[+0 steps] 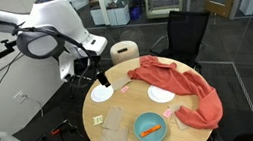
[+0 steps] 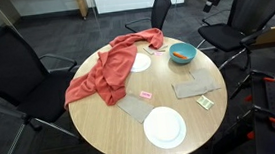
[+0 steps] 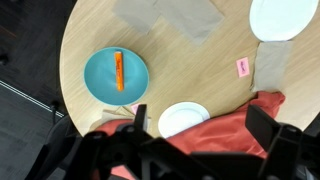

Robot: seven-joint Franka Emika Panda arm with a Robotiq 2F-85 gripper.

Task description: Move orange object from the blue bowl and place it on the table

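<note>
The orange object [image 3: 119, 70] lies inside the blue bowl [image 3: 98, 75] on the round wooden table [image 3: 200, 70]. Both exterior views show the bowl [image 1: 143, 124] [image 2: 188, 47] near the table edge with the orange object [image 1: 152, 130] [image 2: 181, 55] in it. My gripper [image 3: 203, 130] is open and empty, high above the table over a white plate [image 3: 184, 118] and the edge of the orange-red cloth [image 3: 235, 135]. In an exterior view the gripper [image 1: 102, 79] hangs above the table's rim, well apart from the bowl.
The large orange-red cloth [image 1: 185, 87] [image 2: 107, 75] covers one side of the table. A second white plate [image 3: 290, 18] [image 2: 165, 127], grey napkins [image 3: 170, 15], a pink tag [image 3: 242, 67] and small cards [image 2: 206, 101] lie on the wood. Black chairs [image 2: 15, 58] ring the table.
</note>
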